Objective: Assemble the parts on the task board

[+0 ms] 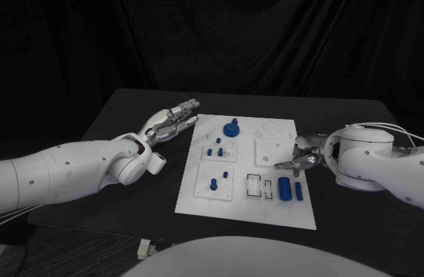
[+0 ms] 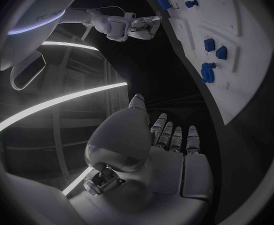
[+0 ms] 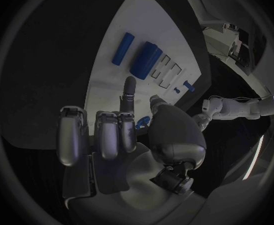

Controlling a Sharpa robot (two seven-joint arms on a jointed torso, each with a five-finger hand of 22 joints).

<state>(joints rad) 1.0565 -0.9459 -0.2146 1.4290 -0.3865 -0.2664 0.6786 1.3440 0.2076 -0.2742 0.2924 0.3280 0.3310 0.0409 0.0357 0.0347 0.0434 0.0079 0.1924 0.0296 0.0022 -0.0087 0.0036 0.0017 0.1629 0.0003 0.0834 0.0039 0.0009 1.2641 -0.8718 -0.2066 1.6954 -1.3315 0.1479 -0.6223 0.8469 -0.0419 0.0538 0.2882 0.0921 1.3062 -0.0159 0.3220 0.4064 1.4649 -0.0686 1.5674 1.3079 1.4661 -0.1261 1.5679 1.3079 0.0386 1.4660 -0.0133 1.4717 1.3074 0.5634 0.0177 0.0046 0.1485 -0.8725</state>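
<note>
The white task board (image 1: 252, 211) lies in the middle of the black table. On it are a round blue knob (image 1: 231, 129), small blue pegs (image 1: 215, 151), a thick blue cylinder (image 1: 284, 189) and a slim blue bar (image 1: 299, 191). My left hand (image 1: 172, 122) hovers beside the board's far left corner, fingers stretched out and apart, holding nothing. My right hand (image 1: 299, 158) hangs over the board's right edge with its fingers loosely bent toward the board. In the right wrist view one finger of that hand (image 3: 121, 135) points out, and the cylinder (image 3: 146, 57) and bar (image 3: 121, 49) lie beyond it.
Three raised white plates (image 1: 274, 149) and a pair of empty rectangular slots (image 1: 261, 186) sit on the board. Bare black tabletop (image 1: 353, 121) runs around all sides of the board. A dark curtain hangs behind the table.
</note>
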